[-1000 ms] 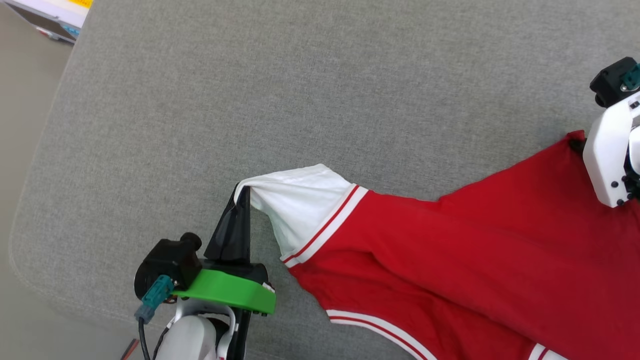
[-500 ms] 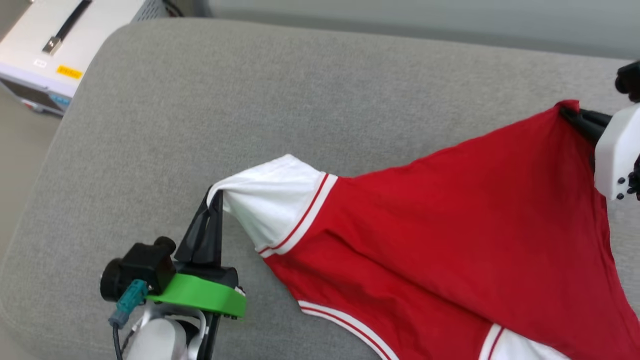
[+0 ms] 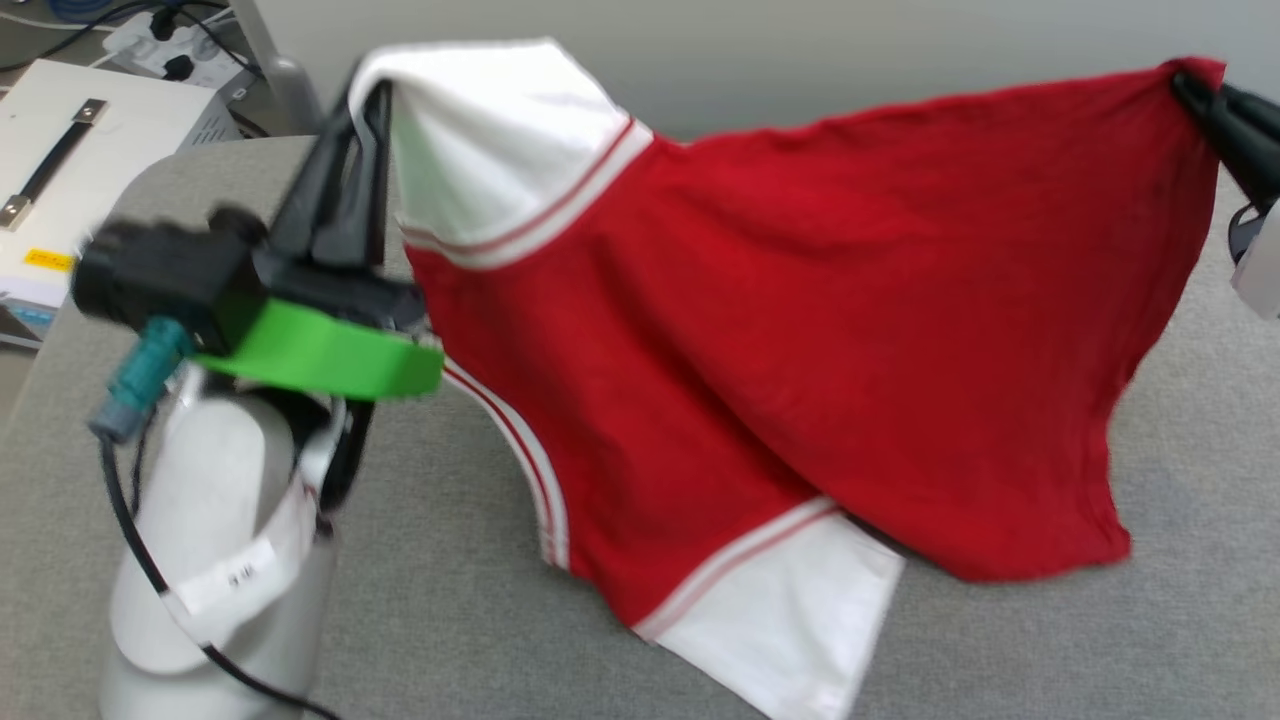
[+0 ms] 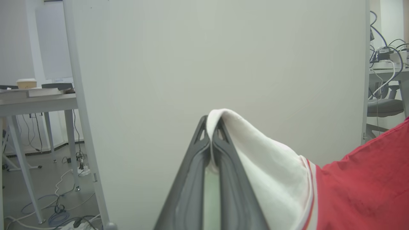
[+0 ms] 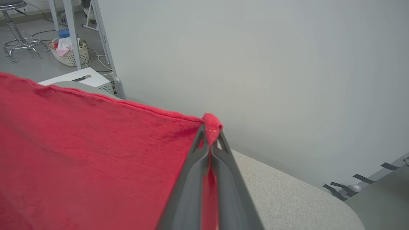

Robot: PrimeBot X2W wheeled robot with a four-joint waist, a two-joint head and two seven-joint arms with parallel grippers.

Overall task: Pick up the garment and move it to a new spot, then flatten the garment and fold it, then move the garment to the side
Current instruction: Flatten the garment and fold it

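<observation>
Head view takes in the whole garment (image 3: 800, 330) at once: one red jersey with two white sleeves, stretched in the air between the two grippers above a grey cushioned surface (image 3: 1000, 650). Its lower sleeve (image 3: 790, 610) and lower red edge appear to rest on that surface. The left gripper (image 3: 365, 95) is clenched on the tip of the upper sleeve (image 3: 490, 140), and the right gripper (image 3: 1195, 85) is pinched on a red corner at the far right. One white box (image 3: 90, 140) with a black handle sits beyond the surface's left edge. Left wrist view adds close detail: two dark fingers (image 4: 191, 179) pressed together with white cloth folded over their tips. Striped trim and red body trail off to the right, with a pale partition (image 4: 223, 64) behind and one paper cup (image 4: 26, 83) on a desk (image 4: 38, 99) at the left. Right wrist view adds its own — a small red nub of cloth poking out between that arm's shut fingers, the red panel spreading leftward, one stool (image 5: 12, 4) and one basket (image 5: 68, 52) on the floor behind.
</observation>
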